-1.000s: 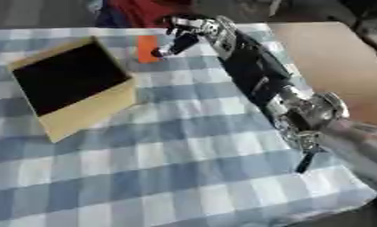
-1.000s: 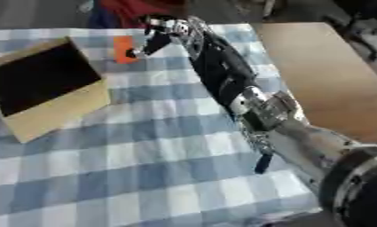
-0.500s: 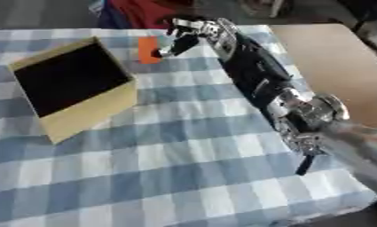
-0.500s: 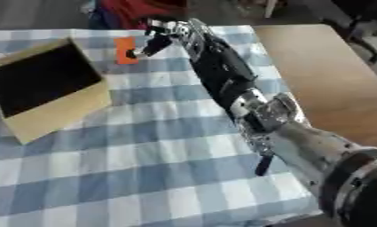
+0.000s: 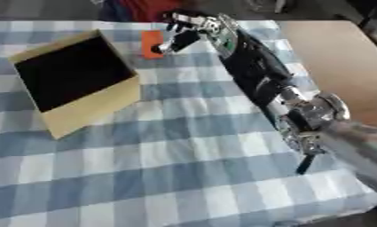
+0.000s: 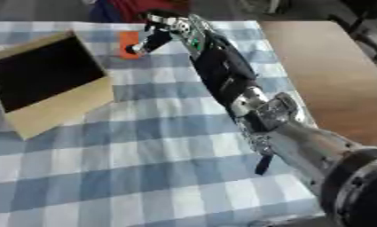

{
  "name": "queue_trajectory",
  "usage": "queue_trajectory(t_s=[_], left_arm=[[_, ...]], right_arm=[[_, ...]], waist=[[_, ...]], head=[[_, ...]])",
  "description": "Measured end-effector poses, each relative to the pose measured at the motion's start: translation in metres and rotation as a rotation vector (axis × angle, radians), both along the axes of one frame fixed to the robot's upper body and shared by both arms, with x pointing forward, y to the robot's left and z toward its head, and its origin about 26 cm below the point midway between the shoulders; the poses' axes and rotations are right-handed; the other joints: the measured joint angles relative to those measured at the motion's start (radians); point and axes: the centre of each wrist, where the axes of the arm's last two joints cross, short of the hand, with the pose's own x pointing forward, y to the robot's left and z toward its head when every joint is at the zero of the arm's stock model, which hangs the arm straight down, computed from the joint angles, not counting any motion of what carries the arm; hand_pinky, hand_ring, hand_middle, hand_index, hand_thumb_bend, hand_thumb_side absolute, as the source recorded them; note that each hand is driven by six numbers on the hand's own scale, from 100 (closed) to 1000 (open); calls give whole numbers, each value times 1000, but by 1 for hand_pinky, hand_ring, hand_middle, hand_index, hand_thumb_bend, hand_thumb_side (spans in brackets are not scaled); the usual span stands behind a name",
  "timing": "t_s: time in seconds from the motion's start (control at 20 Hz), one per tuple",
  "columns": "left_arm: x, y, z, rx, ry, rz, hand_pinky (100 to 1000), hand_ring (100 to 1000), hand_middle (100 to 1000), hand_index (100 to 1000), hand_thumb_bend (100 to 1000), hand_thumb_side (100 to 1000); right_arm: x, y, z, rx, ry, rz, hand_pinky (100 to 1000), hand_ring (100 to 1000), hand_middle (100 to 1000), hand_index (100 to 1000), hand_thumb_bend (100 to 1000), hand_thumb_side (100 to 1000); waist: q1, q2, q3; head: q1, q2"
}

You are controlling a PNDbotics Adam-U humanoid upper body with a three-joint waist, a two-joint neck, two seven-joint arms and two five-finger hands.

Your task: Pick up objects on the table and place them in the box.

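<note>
- Sitting on the left of the checked tablecloth [image 5: 183, 168]: a cardboard box [image 5: 82, 82], tilted, dark inside, nothing visible in it.
- orange block [image 5: 151, 43] lies flat on the cloth just past the box's far right corner, outside the box.
- right hand [image 5: 182, 32] stretched far across the table, arm running diagonally from lower right.
- fingers open at the block's right edge, not yet closed on it.
- left hand not visible.

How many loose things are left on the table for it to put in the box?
1 in view: an orange block at the far side of the checked table, just beyond the box, with the right hand reaching it. Others may be hidden.
</note>
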Motion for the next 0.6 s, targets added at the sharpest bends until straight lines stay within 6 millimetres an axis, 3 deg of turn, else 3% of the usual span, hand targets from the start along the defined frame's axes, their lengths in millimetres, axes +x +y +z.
queue_trajectory(t_s=[0.6], left_arm=[[0,-1,0,-7,-1,5,650,610,586,742,100,705]], right_arm=[[-1,-1,2,6,-18,-8,807,839,861,1000,416,530]], waist=[[-2,23,13]], head=[[-5,0]])
